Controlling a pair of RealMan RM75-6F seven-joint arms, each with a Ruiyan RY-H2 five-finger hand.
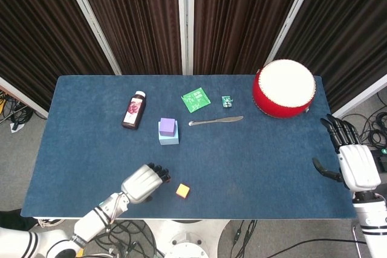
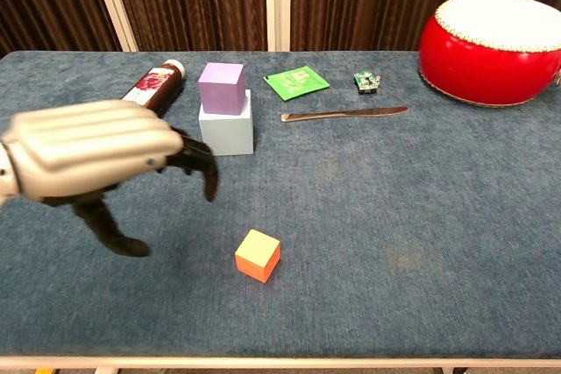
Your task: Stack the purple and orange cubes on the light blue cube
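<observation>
One orange cube point(image 1: 182, 191) sits at 3 o'clock of your left hand point(image 1: 144, 182), near it, fingers spread and empty; your right hand point(image 1: 355, 165) waits splayed, far off

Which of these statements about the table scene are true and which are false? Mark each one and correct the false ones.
1. The purple cube sits on the light blue cube. True.
2. The orange cube is already on the stack. False: it lies alone on the table.
3. The left hand holds the orange cube. False: it holds nothing, beside the cube.
4. The knife lies between the stack and the red drum. True.
5. The bottle stands upright. False: it lies on its side.
</observation>
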